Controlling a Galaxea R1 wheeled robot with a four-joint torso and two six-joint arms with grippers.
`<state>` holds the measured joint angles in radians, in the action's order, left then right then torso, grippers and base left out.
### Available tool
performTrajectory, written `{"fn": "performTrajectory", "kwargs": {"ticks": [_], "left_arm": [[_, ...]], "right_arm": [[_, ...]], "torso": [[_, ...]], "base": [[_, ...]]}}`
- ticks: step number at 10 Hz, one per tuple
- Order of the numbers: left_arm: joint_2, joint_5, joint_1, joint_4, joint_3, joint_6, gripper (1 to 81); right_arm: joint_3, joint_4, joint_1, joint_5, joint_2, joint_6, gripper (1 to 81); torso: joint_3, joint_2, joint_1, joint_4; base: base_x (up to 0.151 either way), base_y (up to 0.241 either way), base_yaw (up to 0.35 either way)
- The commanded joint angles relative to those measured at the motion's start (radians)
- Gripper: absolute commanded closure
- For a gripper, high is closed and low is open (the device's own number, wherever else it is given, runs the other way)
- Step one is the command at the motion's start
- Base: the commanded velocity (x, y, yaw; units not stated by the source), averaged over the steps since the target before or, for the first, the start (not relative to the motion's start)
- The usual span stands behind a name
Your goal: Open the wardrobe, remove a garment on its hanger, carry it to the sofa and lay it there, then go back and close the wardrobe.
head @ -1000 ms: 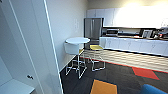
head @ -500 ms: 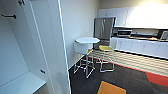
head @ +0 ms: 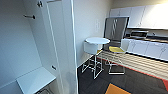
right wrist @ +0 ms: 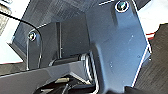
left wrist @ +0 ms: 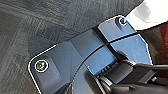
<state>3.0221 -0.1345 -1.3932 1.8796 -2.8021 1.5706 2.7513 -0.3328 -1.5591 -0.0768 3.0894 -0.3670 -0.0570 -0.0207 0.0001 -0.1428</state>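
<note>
A: Report the wardrobe's position

B: In the head view the wardrobe (head: 37, 47) occupies the left half. Its door (head: 65, 45) stands open, edge toward the camera. A short bare hook sticks out in the upper interior and a white shelf (head: 35, 79) sits low inside

A: What stands beside it?

B: To the right of the open door, a round white table (head: 97, 40) with a white chair (head: 91, 53) close against it and a yellow-seated chair (head: 116, 56) next to it, all on dark carpet (head: 130, 82). Farther back are a steel refrigerator (head: 116, 28) and white kitchen cabinets (head: 147, 47)

A: What do the wrist views add?

B: The left wrist view shows grey carpet (left wrist: 37, 25) beneath the robot's own dark plate, plus a white surface (left wrist: 150, 11) at one corner with a strip of red beside it; what these are cannot be told. The right wrist view shows grey carpet (right wrist: 155, 72) at one side and a white surface (right wrist: 15, 32) at the other. Neither shows the wardrobe interior that the head view gives

A: State of each end effector?

B: Cannot tell for left or right; the fingers cannot be made out
</note>
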Motion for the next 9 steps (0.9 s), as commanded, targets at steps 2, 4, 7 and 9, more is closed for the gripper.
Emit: {"fn": "performTrajectory", "kwargs": {"ticks": [2, 4, 7, 9], "left_arm": [[0.0, 0.038, 0.058, 0.016, -0.002, -0.006, 1.0], [0.0, 0.038, 0.055, 0.016, -0.002, -0.006, 1.0], [0.002, 0.038, 0.055, 0.016, -0.002, -0.004, 1.0], [0.003, 0.038, 0.053, 0.016, -0.002, -0.004, 1.0]], "right_arm": [[-0.001, 0.004, 0.044, 0.051, 0.007, 0.002, 1.0], [-0.001, 0.004, 0.043, 0.051, 0.007, 0.002, 1.0], [-0.001, 0.003, 0.043, 0.051, 0.008, 0.002, 1.0], [-0.001, 0.004, 0.041, 0.049, 0.008, 0.002, 1.0]], "torso": [[0.0, 0.0, 0.0, 0.0], [0.0, 0.0, 0.0, 0.0], [0.0, 0.0, 0.0, 0.0], [0.0, 0.0, 0.0, 0.0]], "base": [[0.0, 0.0, 0.301], [0.0, 0.0, 0.302], [0.0, 0.0, 0.303], [0.0, 0.0, 0.298]]}}
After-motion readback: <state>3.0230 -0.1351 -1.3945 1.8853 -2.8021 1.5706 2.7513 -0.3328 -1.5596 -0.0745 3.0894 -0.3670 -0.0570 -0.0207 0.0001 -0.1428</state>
